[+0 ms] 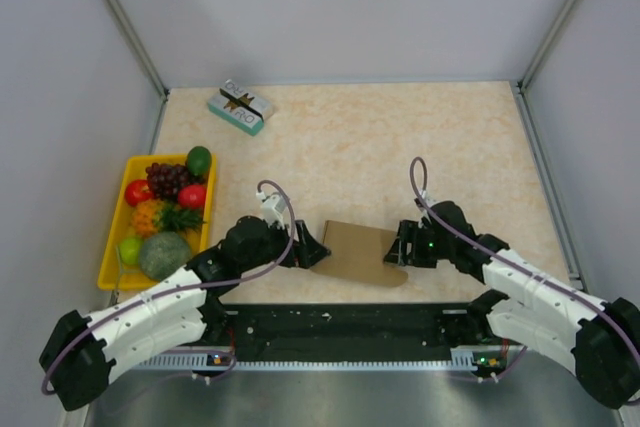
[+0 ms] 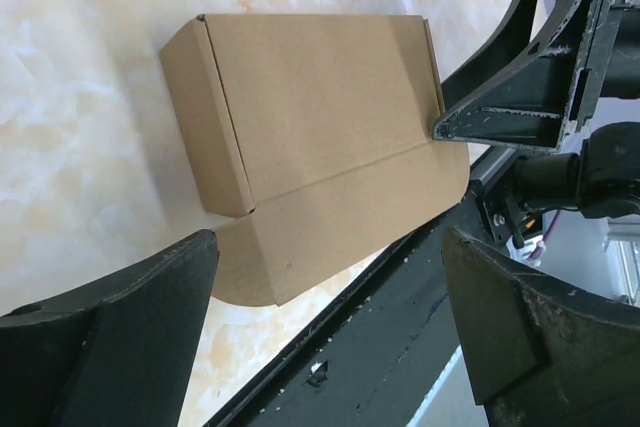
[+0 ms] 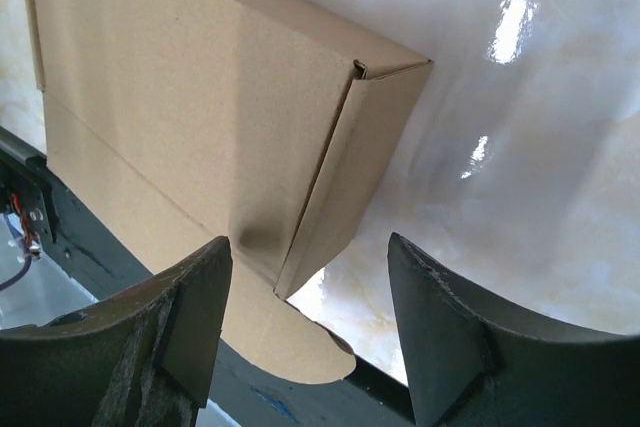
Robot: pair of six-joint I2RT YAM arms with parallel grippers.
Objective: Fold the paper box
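The plain brown cardboard box (image 1: 355, 252) lies by the bench's (image 1: 400, 137) near edge, seemingly mostly formed, its rounded flap untucked. The left tool (image 1: 318, 250) and right tool (image 1: 400, 245) flank it, both released.

Matt cardboard paper box (image 2: 320, 117), glossy tabletop (image 3: 520, 147)
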